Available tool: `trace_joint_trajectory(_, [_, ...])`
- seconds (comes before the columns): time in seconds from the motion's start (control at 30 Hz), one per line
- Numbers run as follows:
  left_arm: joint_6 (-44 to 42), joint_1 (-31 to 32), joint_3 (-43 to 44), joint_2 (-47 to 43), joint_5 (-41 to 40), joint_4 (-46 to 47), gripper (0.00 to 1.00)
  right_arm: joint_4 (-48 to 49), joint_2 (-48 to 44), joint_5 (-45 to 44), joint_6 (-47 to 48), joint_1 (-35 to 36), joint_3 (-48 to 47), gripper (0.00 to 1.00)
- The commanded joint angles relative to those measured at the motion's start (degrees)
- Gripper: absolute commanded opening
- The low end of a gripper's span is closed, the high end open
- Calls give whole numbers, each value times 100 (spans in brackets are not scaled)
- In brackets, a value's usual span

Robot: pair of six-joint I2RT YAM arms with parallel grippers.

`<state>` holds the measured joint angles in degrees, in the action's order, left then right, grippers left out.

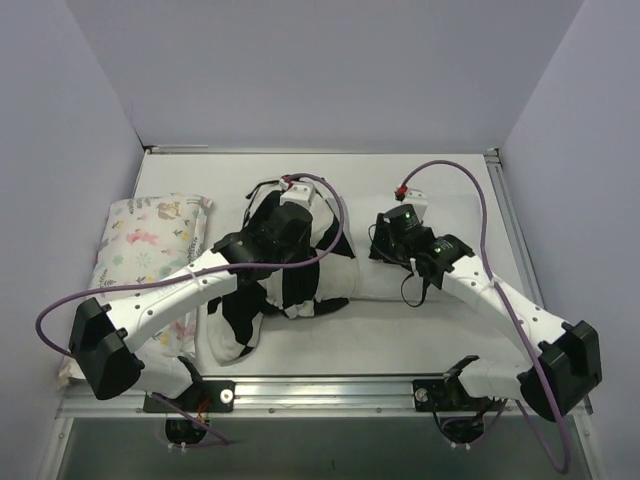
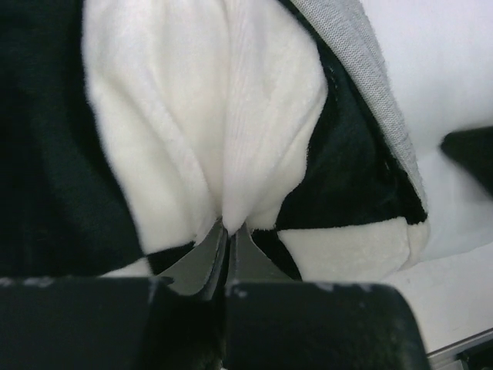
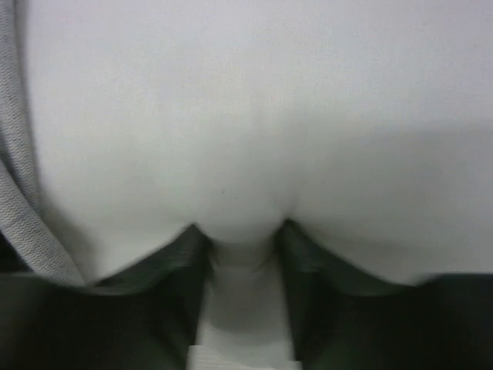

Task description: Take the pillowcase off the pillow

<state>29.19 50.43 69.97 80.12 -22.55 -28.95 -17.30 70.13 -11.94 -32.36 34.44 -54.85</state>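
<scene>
The black-and-white checkerboard pillowcase (image 1: pixel 262 300) lies bunched in the middle of the table, and it fills the left wrist view (image 2: pixel 231 123). My left gripper (image 1: pixel 292 232) is shut on a fold of one of its white squares (image 2: pixel 229 226). The plain white pillow (image 1: pixel 380 282) sticks out to the right of the pillowcase and fills the right wrist view (image 3: pixel 254 116). My right gripper (image 1: pixel 388 245) presses down on it, its jaws pinching a bulge of the pillow (image 3: pixel 240 227). A grey hem of the pillowcase (image 2: pixel 362 69) lies against the pillow.
A smaller floral-print pillow (image 1: pixel 150 245) lies along the left wall. A metal rail (image 1: pixel 330 390) runs along the near table edge between the arm bases. Walls close in the table at the back and on both sides.
</scene>
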Motion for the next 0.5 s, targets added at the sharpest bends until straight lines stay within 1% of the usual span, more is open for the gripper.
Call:
trace_joint_trajectory(0.0, [-273, -367, 271, -330, -295, -286, 0, -203, 536, -19, 195, -576, -341, 8])
trace_joint_trajectory(0.03, [-282, -524, 306, -434, -112, -330, 0, -291, 563, 8, 204, -735, -403, 0])
trace_joint_trajectory(0.07, [-291, -865, 289, -496, -23, -357, 0, -344, 546, 34, 230, -858, -456, 0])
trace_joint_trajectory(0.1, [-300, -1077, 280, -584, 126, -357, 0, -396, 433, 17, 256, -973, -561, 0])
trace_joint_trajectory(0.13, [-317, -1262, 262, -689, 275, -357, 0, -519, 353, 8, 283, -1244, -597, 0])
trace_joint_trajectory(0.17, [-352, -1604, 280, -734, 320, -392, 0, -590, 257, 8, 291, -1368, -658, 0])
trace_joint_trajectory(0.27, [-379, -2080, 280, -822, 391, -471, 0, -932, -60, 17, 362, -1939, -930, 0])
trace_joint_trajectory(0.3, [-379, -2421, 271, -840, 461, -471, 0, -1011, -200, 43, 379, -2062, -1035, 0])
trace_joint_trajectory(0.37, [-309, -2827, 245, -866, 654, -489, 0, -1144, -350, 139, 388, -2404, -1080, 0])
trace_joint_trajectory(0.4, [-256, -3238, 192, -901, 751, -489, 0, -1214, -446, 192, 388, -2493, -1107, 0])
trace_joint_trajectory(0.47, [-168, -3539, 131, -971, 839, -428, 0, -1249, -509, 315, 397, -2713, -1142, 0])
